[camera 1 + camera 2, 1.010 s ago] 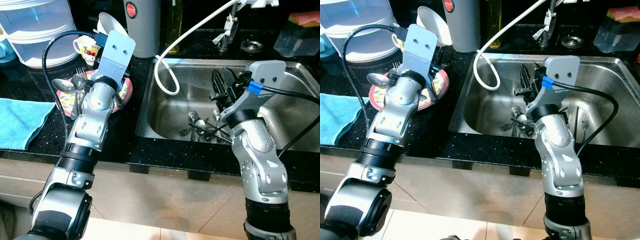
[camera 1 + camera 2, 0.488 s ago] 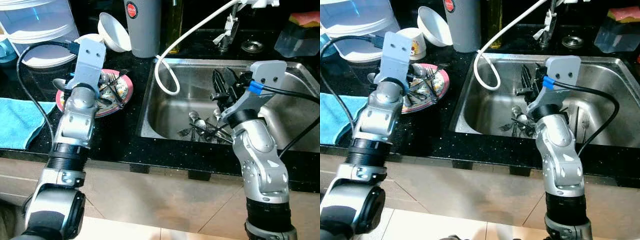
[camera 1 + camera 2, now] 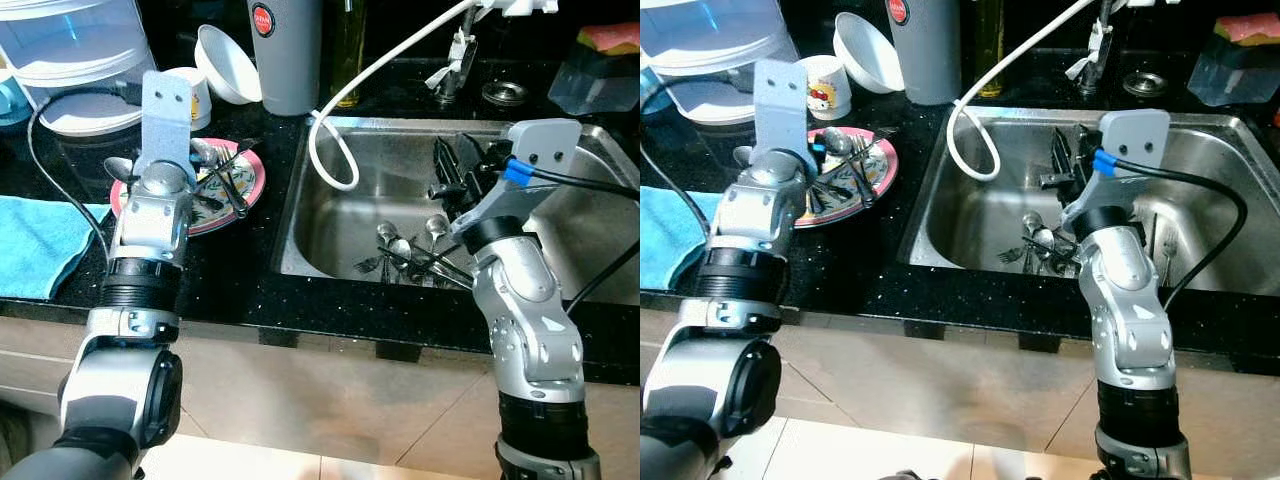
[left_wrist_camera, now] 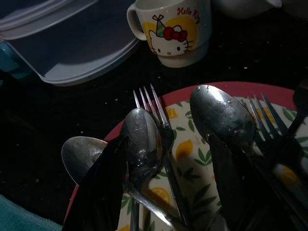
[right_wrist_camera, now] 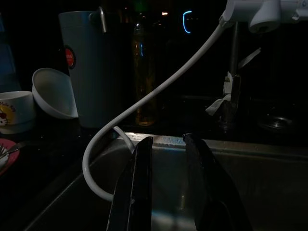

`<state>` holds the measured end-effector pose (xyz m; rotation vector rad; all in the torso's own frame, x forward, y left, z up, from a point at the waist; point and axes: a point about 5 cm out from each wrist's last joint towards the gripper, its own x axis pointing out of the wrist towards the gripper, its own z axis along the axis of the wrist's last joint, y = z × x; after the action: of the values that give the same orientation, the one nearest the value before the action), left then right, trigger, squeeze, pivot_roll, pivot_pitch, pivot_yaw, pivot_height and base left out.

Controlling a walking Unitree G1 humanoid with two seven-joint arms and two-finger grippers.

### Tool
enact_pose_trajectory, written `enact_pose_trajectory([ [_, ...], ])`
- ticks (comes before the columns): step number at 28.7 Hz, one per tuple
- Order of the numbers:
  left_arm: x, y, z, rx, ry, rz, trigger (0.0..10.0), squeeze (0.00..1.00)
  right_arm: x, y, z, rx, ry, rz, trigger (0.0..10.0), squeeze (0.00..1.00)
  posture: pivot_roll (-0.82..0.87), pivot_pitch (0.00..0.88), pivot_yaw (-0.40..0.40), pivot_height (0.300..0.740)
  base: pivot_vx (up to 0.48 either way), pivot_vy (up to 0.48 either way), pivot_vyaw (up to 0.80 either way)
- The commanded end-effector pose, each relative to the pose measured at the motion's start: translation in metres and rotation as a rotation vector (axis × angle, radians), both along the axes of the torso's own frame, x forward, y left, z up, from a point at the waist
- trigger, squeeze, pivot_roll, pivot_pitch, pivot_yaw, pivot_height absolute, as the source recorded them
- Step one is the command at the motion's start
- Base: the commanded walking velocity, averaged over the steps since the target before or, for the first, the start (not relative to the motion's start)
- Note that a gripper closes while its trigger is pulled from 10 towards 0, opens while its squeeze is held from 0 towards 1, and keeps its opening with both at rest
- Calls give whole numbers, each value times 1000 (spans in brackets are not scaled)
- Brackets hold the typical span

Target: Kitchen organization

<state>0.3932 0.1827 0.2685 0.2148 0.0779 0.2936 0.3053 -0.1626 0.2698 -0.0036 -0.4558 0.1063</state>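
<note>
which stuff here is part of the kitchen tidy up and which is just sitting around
Part of the job:
- cutlery in the sink
- sink
- red-rimmed plate with spoons and forks
- left end effector, open over the plate
- right end effector, open above the sink

Just sitting around:
- cartoon mug
- white bowl
- grey canister
- blue towel
- white hose

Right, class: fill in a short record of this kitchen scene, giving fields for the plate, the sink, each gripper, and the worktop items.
plate: red-rimmed plate on the black worktop, holding spoons and forks
sink: steel sink with a cutlery pile and a white hose
left gripper: left gripper open, over the plate's cutlery
right gripper: right gripper open, empty, above the sink
worktop items: cartoon mug, white bowl, blue cloth
</note>
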Motion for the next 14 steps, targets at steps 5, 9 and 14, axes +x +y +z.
enact_pose_trajectory([
  [5,0,8,3,-42,17,47,10000,0,2,2,3,-9,-11,12,10000,0,48,92,68,740,0,0,0],
  [9,-1,9,2,-51,21,64,10000,0,2,3,3,-10,-12,15,10000,0,50,85,66,740,0,0,0],
  [14,-4,10,-6,-53,48,75,10000,0,3,4,3,-12,-13,20,10000,0,50,80,68,740,0,0,0],
])
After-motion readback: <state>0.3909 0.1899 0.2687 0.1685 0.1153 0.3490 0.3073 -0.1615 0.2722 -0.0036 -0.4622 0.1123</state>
